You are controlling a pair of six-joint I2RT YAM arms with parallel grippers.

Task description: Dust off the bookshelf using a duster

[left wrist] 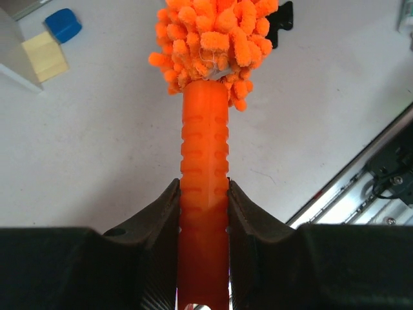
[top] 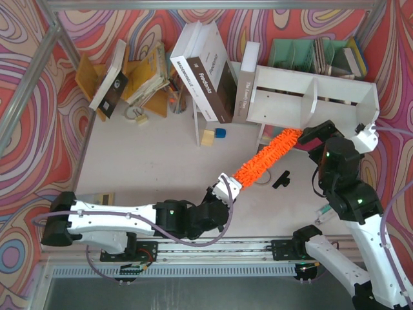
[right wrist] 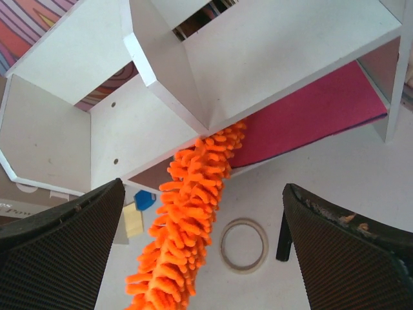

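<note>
The left gripper (top: pixel 226 184) is clamped tight on the duster (top: pixel 264 160), holding the slim orange handle at its near end. In the left wrist view the two dark fingers (left wrist: pixel 161 213) press the ribbed handle from both sides. The handle (left wrist: pixel 204 129) runs straight out from the left gripper (left wrist: pixel 203 194) to the start of the shaggy head.

From that grip the duster slants up and to the right across the white table (top: pixel 148 168), raised over it. Its fluffy head reaches the bookshelf (top: pixel 277 81). The tip meets the lower front edge of the white unit, just left of the middle divider. Whether it actually goes into the left compartment, I cannot tell.

The right gripper (top: pixel 321 137) hangs near the right half of the bookshelf, its jaws spread wide with nothing between them. In the right wrist view the duster's head (right wrist: pixel 187 219) passes below the open right gripper (right wrist: pixel 203 187) without touching either finger. The tip touches the bookshelf (right wrist: pixel 271 58) under the divider.

A tape ring (right wrist: pixel 244 245) lies on the table just beside the head, and a small black piece (top: pixel 282 179) is near it. A blue block (top: pixel 221 133) and a cream block (top: pixel 208 137) sit to the left of the shelf, below leaning books (top: pixel 206 71). A mint-green organizer (top: pixel 310 55) stands behind the bookshelf.
</note>
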